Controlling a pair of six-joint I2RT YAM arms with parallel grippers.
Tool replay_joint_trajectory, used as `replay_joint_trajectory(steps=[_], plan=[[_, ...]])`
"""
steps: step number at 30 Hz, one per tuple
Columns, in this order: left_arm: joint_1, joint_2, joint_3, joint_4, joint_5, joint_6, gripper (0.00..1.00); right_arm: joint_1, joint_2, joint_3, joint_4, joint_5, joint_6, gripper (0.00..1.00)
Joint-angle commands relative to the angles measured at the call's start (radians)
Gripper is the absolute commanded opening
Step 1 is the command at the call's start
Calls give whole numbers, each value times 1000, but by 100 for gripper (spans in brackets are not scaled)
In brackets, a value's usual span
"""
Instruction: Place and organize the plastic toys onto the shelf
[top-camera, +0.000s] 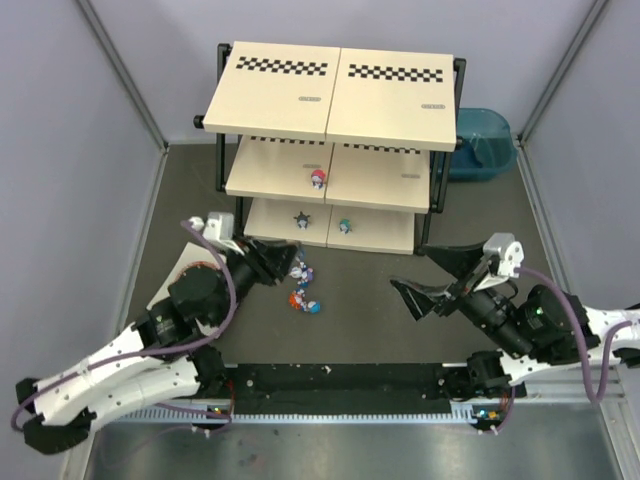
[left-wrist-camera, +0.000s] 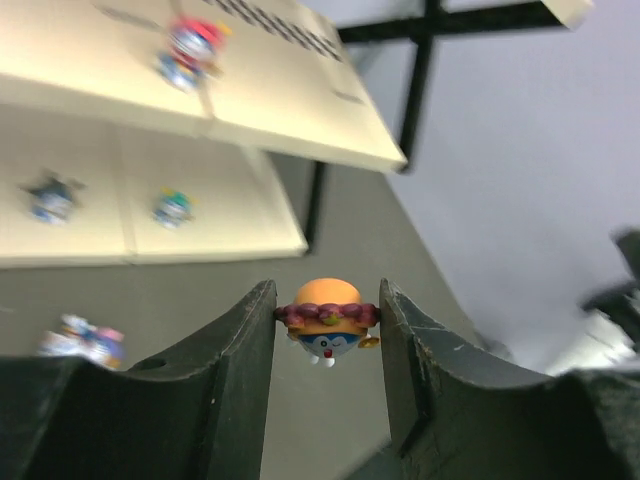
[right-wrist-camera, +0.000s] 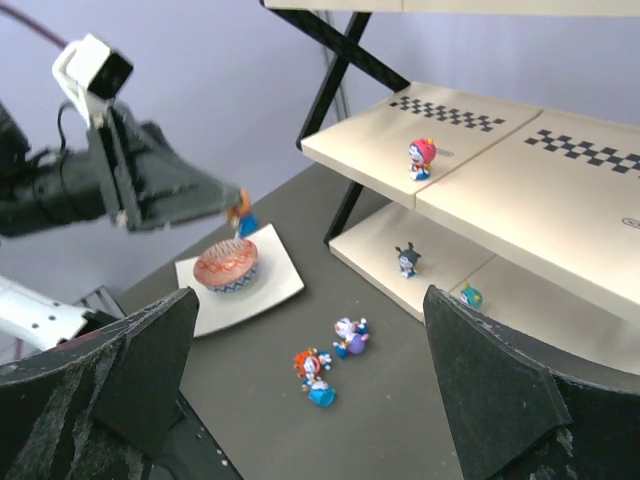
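My left gripper (left-wrist-camera: 328, 312) is shut on a plastic toy (left-wrist-camera: 328, 318) with an orange head and a blue-and-white face, held off the table by its purple band. In the top view this gripper (top-camera: 289, 264) hovers in front of the left part of the shelf's (top-camera: 280, 180) bottom tier. A red-headed toy (top-camera: 317, 179) stands on the middle tier. A dark toy (top-camera: 301, 218) and a teal toy (top-camera: 345, 225) stand on the bottom tier. Two toys lie on the dark table: a purple-and-white one (right-wrist-camera: 350, 336) and an orange-haired one (right-wrist-camera: 316, 372). My right gripper (top-camera: 432, 275) is open and empty, to their right.
A round orange-pink bowl (right-wrist-camera: 227, 264) rests on a white sheet (right-wrist-camera: 280, 275) under the left gripper. A blue tub (top-camera: 480, 145) stands behind the shelf's right end. Grey walls close in the table on both sides.
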Motion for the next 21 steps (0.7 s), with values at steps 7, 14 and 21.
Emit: replay_joint_trajectory(steps=[7, 14, 21], plan=[[639, 259, 167, 124, 615, 264, 0, 9, 3, -37, -103, 56, 80, 95], [723, 463, 307, 182, 639, 327, 0, 9, -42, -66, -141, 76, 100, 96], [750, 551, 344, 242, 607, 331, 0, 9, -96, -95, -158, 102, 114, 96]])
